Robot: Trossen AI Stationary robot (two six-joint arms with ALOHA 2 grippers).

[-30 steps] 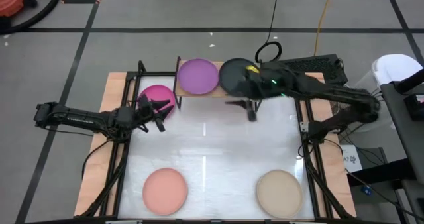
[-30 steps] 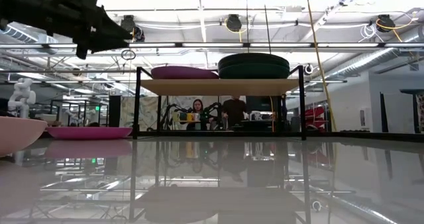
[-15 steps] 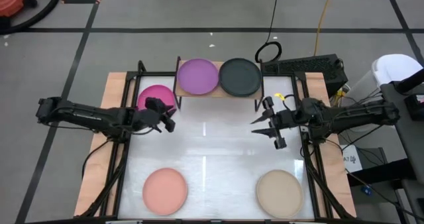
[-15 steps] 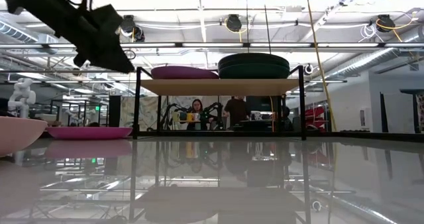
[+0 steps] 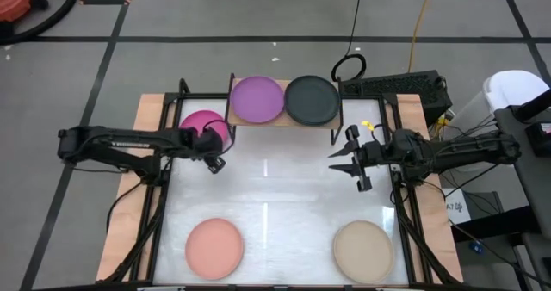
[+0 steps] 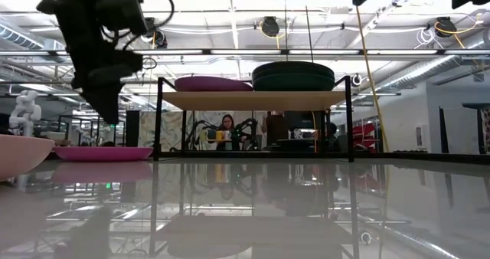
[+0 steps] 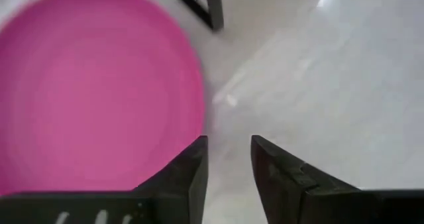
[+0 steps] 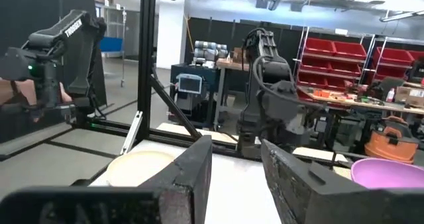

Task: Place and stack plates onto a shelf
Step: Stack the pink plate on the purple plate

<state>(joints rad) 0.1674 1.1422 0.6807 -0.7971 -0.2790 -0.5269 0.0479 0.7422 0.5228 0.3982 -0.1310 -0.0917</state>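
Observation:
The magenta plate (image 5: 205,127) lies flat on the table just left of the shelf (image 5: 284,119); it also shows in the left wrist view (image 7: 93,91) and the low view (image 6: 99,153). My left gripper (image 5: 214,156) (image 7: 228,161) points down above the plate's near right rim, open with a narrow gap, and hangs clear of the plate in the low view (image 6: 107,109). The shelf board (image 6: 253,99) carries the purple plate (image 5: 256,99) and a stack of dark plates (image 5: 312,100) (image 6: 293,75). My right gripper (image 5: 343,158) (image 8: 236,164) is open, in the air near the table's right side.
The salmon plate (image 5: 215,248) lies near the table's near left corner and the beige plate (image 5: 363,250) near its near right corner. Black frame rails run along the table's sides (image 5: 405,196). The white tabletop (image 5: 275,188) between the arms is bare. People sit far behind the shelf (image 6: 228,129).
My right gripper has drawn back from the dark stack on the shelf toward the table's right edge and now hangs still. My left gripper has moved down and a little toward the table's near edge, and has tipped from level to pointing down. No plate has moved.

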